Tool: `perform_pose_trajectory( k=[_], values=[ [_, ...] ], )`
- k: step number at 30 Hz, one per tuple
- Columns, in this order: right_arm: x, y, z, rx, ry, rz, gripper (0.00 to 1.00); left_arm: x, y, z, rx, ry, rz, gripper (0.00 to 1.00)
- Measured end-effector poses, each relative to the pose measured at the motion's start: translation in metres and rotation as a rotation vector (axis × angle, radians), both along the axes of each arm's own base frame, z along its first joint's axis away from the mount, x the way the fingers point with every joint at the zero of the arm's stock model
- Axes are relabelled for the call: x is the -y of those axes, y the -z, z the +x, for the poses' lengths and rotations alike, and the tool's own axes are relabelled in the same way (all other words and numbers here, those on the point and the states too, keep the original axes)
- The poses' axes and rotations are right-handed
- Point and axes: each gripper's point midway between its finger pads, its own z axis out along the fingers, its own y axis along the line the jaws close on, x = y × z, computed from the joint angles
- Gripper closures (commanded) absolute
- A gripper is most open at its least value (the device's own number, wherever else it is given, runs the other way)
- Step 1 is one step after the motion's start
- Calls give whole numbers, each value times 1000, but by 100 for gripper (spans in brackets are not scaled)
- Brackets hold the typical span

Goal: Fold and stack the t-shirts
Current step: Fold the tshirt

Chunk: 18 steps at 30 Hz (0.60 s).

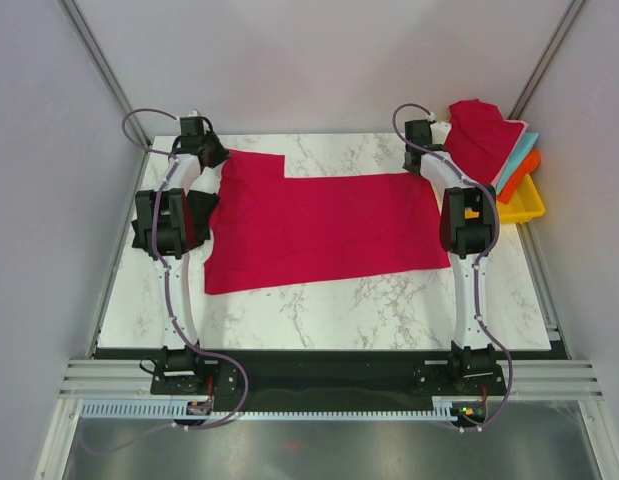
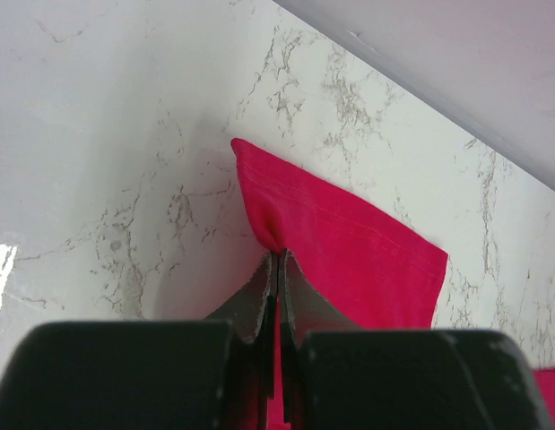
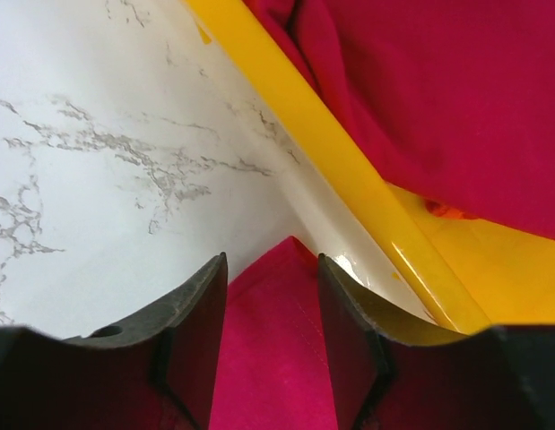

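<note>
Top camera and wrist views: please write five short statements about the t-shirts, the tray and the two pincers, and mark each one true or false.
1. The left pincer is shut on an edge of the spread red t-shirt. True.
2. The right pincer is clamped on cloth. False: its jaws stand apart, with a corner of the spread red t-shirt between them.
3. The yellow tray stands at the far right corner of the table. True.
4. The top shirt of the pile on the tray is black. False: a red shirt lies on top, and a teal shirt and an orange shirt show beneath it.
5. The spread red t-shirt lies in the tray. False: it lies flat on the table.
</note>
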Motion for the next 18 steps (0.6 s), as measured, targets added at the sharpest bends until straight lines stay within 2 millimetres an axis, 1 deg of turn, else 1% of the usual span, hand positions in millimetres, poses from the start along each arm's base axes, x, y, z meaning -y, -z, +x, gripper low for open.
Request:
perform_pose_trajectory(
  k=[2, 4, 5, 8, 9, 10, 12, 16, 17, 18],
  values=[
    [0, 5, -1, -12, -4, 6, 49, 0, 0, 0, 0, 1, 0, 98],
    [0, 6, -1, -16, -5, 9, 49, 0, 0, 0, 0, 1, 0, 98],
    [1, 6, -1, -16, -4, 10, 50, 0, -1, 0, 1, 1, 0, 98],
    [0, 7, -1, -17, -9, 14, 67, 0, -2, 1, 5, 1, 0, 98],
    [0, 7, -1, -17, -9, 14, 76, 0, -2, 1, 5, 1, 0, 98],
    [0, 7, -1, -18, -11, 14, 80, 0, -3, 1, 6, 1, 0, 98],
    [-1, 7, -1, -17, -10, 15, 87, 0, -3, 1, 7, 2, 0, 98],
    [0, 7, -1, -17, -8, 15, 96, 0, -3, 1, 7, 2, 0, 98],
    [0, 7, -2, -17, -7, 14, 100, 0, -3, 1, 7, 1, 0, 98],
    [0, 6, -2, -17, -7, 13, 100, 0, -3, 1, 7, 1, 0, 98]
  ],
)
